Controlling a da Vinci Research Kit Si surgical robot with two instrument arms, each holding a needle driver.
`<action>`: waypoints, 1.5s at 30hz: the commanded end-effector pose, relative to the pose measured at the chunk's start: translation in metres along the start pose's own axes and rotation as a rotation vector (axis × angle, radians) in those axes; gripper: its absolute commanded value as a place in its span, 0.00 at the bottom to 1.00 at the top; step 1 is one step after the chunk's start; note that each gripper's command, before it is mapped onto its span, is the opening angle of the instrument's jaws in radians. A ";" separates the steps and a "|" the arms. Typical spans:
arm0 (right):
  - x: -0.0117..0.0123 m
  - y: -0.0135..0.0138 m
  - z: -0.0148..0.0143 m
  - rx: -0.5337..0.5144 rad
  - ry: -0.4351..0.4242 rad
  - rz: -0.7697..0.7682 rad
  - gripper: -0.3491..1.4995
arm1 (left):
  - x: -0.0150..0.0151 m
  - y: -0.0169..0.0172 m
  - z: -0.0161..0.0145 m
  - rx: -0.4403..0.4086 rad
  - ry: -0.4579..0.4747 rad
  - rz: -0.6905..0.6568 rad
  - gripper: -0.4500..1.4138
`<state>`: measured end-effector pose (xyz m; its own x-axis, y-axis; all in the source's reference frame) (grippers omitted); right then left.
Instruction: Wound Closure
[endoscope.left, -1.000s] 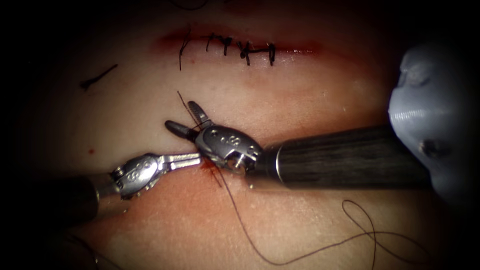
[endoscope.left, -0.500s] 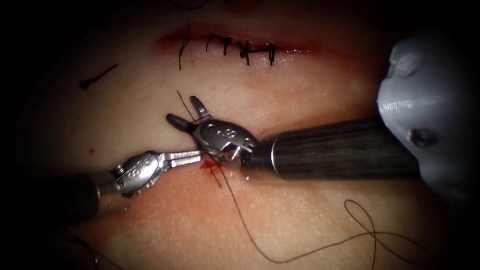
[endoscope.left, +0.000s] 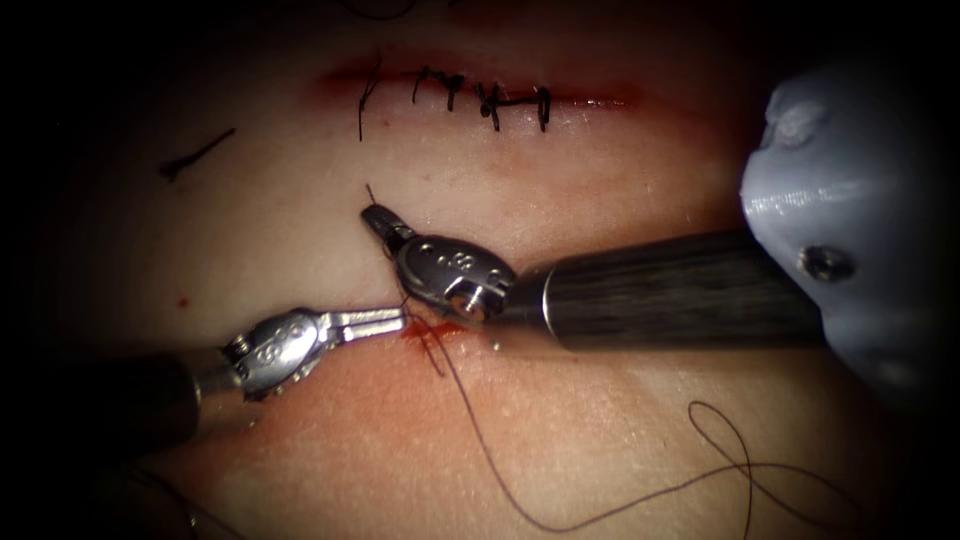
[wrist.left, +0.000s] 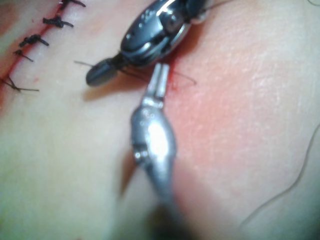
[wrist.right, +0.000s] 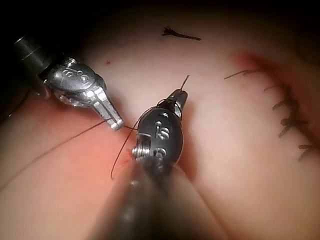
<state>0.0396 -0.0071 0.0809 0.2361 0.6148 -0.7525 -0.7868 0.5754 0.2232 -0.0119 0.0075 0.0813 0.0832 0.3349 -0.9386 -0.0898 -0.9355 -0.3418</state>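
The stitched cut (endoscope.left: 450, 95) runs across the far tissue (endoscope.left: 600, 190), with several dark stitches in it. My right tool (endoscope.left: 372, 214) comes in from the right below the cut. Its jaws are shut on a short end of thread (endoscope.left: 368, 190), whose tip pokes out past them. My left tool (endoscope.left: 400, 320) lies low on the left, jaws shut on the thread beside a patch of red fluid (endoscope.left: 432, 336). The two tips are close together, with my left tool (wrist.left: 161, 70) just under the right tool (wrist.left: 97, 76). In the right wrist view a strand joins the right tool (wrist.right: 179, 95) and the left tool (wrist.right: 117, 124).
From the red patch a long thread (endoscope.left: 500, 480) trails toward the near edge and curls into a loop (endoscope.left: 735, 460) at the right. A cut piece of thread (endoscope.left: 195, 155) lies loose on the tissue left of the stitches.
The right tool's jaws, open around the thread end a second ago, have closed on it and shifted slightly up. The left tool has stayed still and shut.
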 end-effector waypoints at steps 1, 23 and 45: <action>-0.0006 0.0000 -0.0001 -0.014 -0.004 0.004 0.00 | -0.0008 0.0002 0.0005 -0.001 0.002 -0.002 0.00; -0.0010 -0.0029 -0.0065 0.068 0.036 -0.020 0.00 | -0.0010 -0.0036 -0.0012 0.031 -0.011 -0.009 0.00; -0.0058 -0.0054 -0.0125 0.060 0.052 -0.060 0.00 | 0.0039 -0.0110 -0.0002 0.072 -0.014 -0.007 0.00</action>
<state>0.0350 -0.0197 0.0759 0.2493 0.5456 -0.8001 -0.7381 0.6419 0.2078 -0.0099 0.0195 0.0806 0.0691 0.3429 -0.9368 -0.1618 -0.9228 -0.3497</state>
